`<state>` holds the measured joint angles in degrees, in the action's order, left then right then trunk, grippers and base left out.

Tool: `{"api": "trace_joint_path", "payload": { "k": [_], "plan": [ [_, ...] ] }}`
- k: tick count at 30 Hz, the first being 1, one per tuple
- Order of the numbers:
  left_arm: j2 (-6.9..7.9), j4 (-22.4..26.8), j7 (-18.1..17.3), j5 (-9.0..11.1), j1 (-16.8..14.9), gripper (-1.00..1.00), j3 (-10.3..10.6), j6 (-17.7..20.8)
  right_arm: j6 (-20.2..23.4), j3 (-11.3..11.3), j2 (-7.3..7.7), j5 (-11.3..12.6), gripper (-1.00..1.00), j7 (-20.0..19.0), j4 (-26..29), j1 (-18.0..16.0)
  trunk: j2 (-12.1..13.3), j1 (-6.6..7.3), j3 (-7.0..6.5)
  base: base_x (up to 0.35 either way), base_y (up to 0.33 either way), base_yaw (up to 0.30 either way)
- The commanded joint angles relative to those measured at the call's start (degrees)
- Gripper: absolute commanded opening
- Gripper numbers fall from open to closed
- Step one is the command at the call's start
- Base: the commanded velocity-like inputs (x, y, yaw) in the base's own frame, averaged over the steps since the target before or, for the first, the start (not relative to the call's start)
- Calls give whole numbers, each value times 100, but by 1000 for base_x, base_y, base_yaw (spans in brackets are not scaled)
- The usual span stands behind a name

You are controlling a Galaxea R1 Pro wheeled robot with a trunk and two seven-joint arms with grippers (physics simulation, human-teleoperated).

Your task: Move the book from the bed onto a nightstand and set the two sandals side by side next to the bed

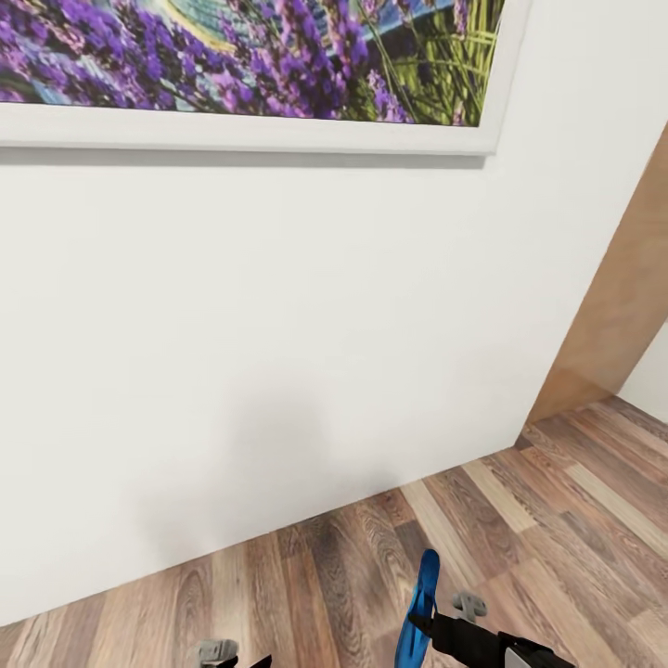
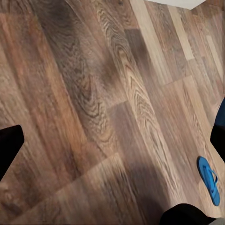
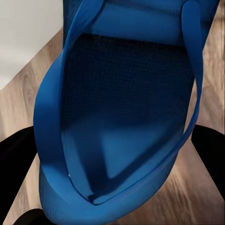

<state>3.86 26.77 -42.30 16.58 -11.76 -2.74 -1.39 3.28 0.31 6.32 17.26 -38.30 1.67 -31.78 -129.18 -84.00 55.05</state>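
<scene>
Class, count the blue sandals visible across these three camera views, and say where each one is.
2. One sandal is gripped in the right hand, standing on edge above the floor. The other sandal lies flat on the wood floor.

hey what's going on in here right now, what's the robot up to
The robot faces a white wall with a lavender picture hanging on it, standing on a wood-plank floor. Its right gripper is closed on one blue sandal, held up on edge off the floor. The second sandal lies flat on the floor. The left gripper carries nothing.
</scene>
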Motion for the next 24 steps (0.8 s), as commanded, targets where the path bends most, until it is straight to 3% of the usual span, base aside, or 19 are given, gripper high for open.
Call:
{"api": "trace_joint_path", "payload": {
  "k": [1,24],
  "plan": [
    [0,-5,-24,15,-2,100,-7,-10,34,4,1,40,-100,-19,0,-3,-2,1,5,5,4,-281],
    [0,-5,-24,15,-2,100,-7,-11,33,4,1,40,-100,-19,0,-3,-2,1,5,0,0,-279]
  ]
}}
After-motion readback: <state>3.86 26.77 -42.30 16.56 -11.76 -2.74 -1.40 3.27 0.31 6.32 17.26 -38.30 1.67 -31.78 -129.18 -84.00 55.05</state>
